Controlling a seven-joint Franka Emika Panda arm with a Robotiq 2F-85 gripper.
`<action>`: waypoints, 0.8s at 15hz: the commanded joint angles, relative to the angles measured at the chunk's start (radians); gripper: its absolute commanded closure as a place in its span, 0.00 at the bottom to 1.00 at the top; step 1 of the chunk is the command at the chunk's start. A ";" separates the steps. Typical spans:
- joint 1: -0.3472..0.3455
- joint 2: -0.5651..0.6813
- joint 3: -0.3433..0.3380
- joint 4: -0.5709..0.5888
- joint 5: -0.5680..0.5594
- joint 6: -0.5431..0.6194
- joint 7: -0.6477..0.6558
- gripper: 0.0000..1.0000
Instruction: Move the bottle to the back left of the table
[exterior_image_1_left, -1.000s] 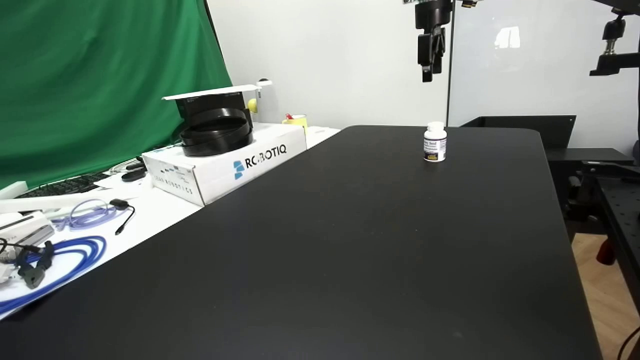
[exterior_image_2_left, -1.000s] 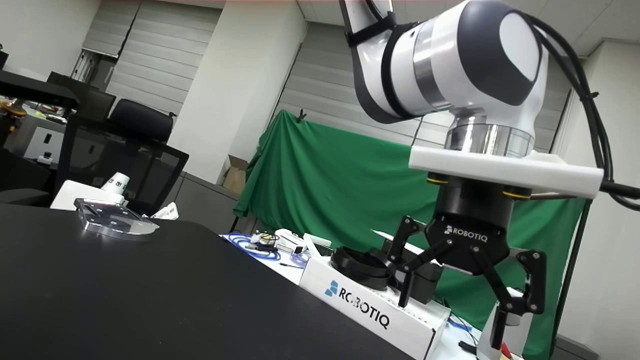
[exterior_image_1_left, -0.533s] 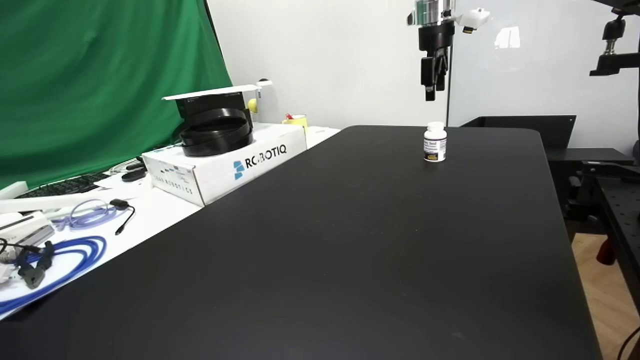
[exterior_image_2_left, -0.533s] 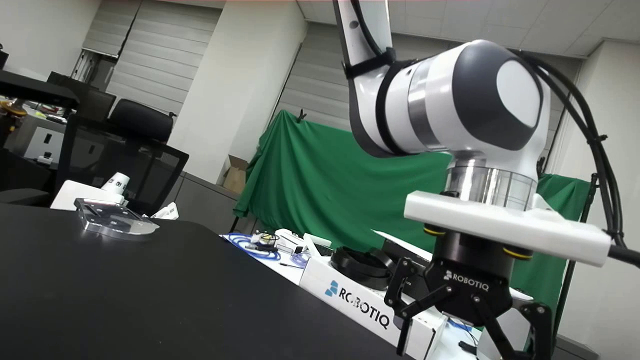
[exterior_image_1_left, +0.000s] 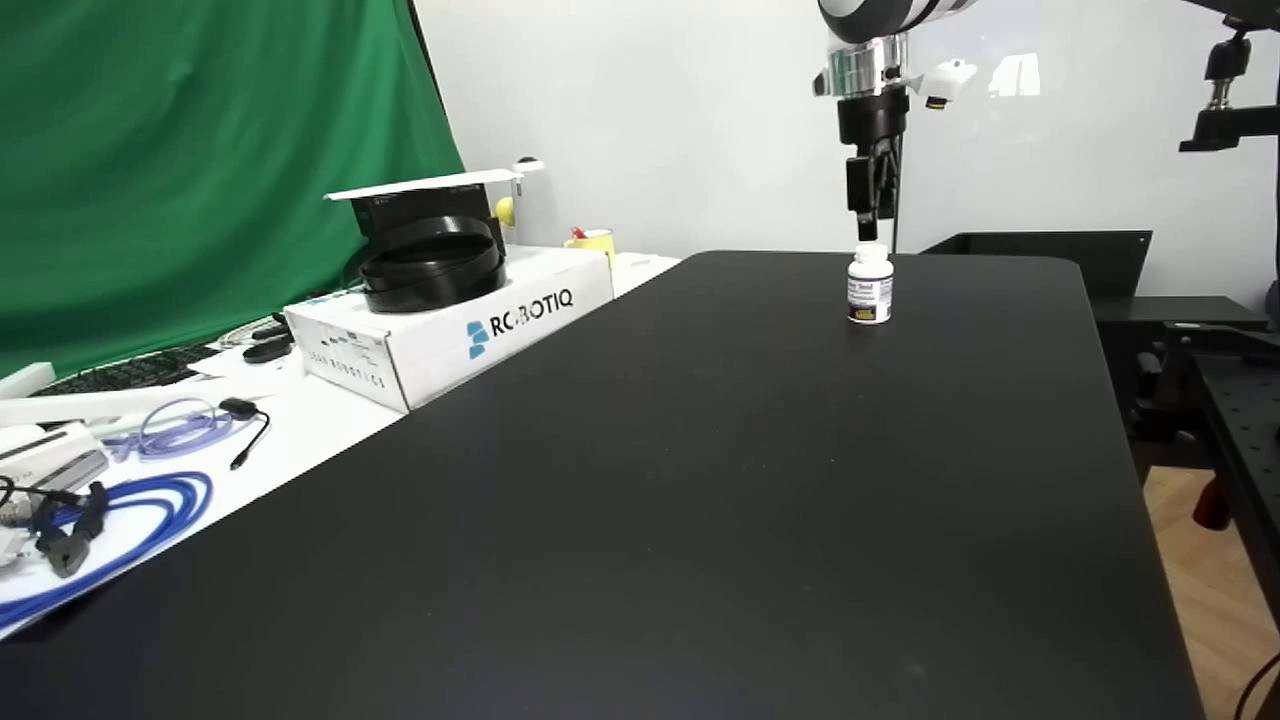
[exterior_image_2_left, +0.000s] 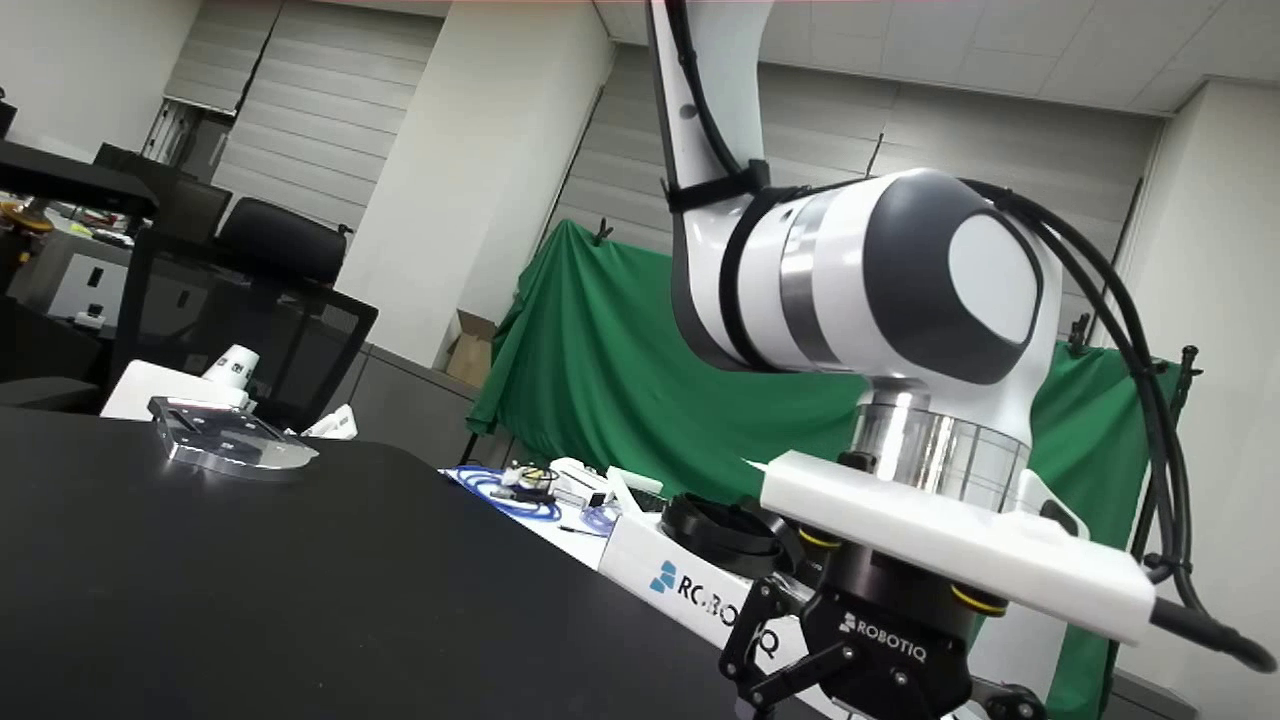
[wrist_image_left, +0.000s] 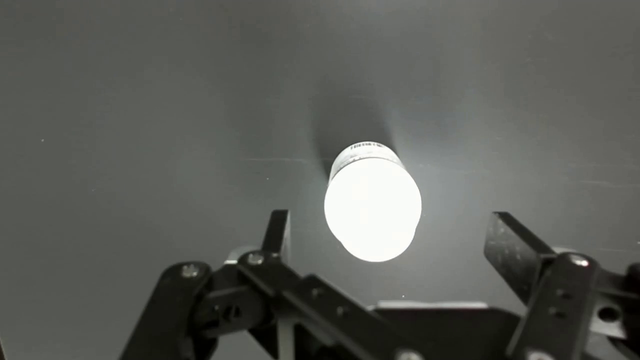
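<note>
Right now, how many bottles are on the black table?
1: the white bottle, upright toward the far end of the table in an exterior view. Others may be hidden.

bottle (exterior_image_1_left: 870, 286) on table (exterior_image_1_left: 700, 500) — box (exterior_image_1_left: 505, 330) beside table

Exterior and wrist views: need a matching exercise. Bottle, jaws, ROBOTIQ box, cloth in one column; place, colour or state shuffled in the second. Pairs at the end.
1. Bottle
2. Jaws
3. ROBOTIQ box
4. Cloth

A. Hanging, green
B. Upright on the black table
C. On the white surface
D. Open

Pairs: 1-B, 2-D, 3-C, 4-A
</note>
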 joint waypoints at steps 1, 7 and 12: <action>-0.027 0.010 0.018 -0.009 -0.003 0.030 0.001 0.00; -0.045 0.046 0.028 -0.007 -0.004 0.092 -0.008 0.00; -0.056 0.065 0.044 -0.007 -0.005 0.140 -0.011 0.33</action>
